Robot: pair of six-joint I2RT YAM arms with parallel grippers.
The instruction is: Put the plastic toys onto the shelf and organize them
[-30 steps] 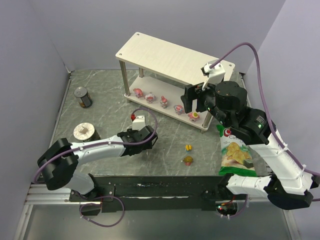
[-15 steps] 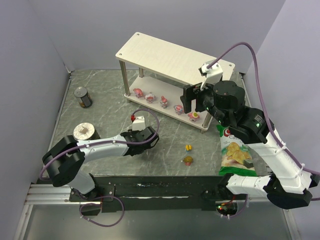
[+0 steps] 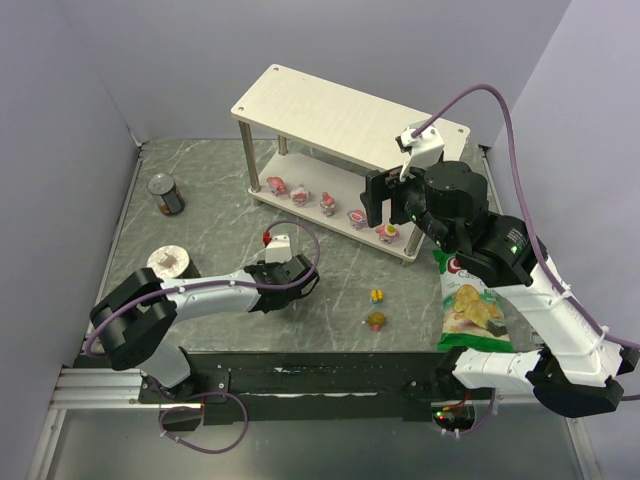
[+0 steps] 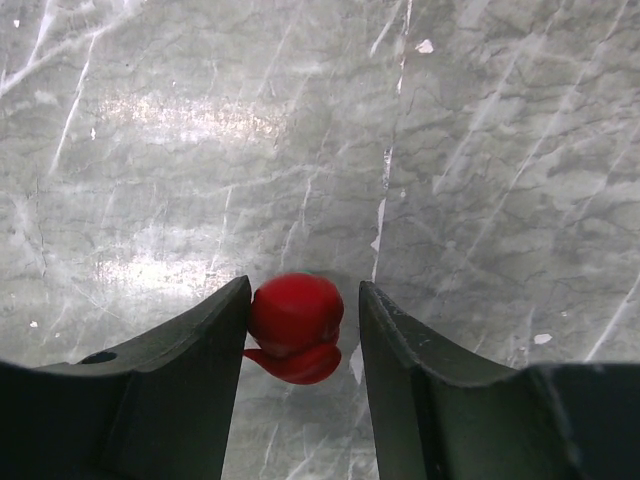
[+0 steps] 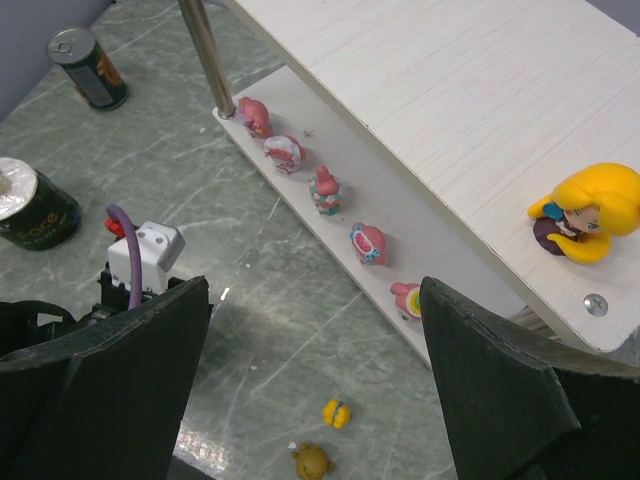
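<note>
The left fingers [image 4: 170, 380] sit on each side of the red toy [image 4: 295, 325], not squeezing yet, ready to lift it. It lies on the worktop [image 4: 300, 120], at seven o'clock from the shelf [image 3: 330, 110]. The right fingers [image 5: 500, 400] are wide apart and hold nothing.

Both arms are rocking the same look; the left arm [image 3: 200, 296] and right arm [image 3: 555, 300] are wearing glossy white shells over chunky, rounded black joints; a purple cable [image 5: 128, 262] is running along each one and plugging into a small boxy white camera block [image 5: 152, 245] at the wrist; the left gripper [image 4: 303, 295] and right gripper [image 5: 312, 290] are both showing plain matte black fingers, thick at the root and tapering to blunt tips.
</note>
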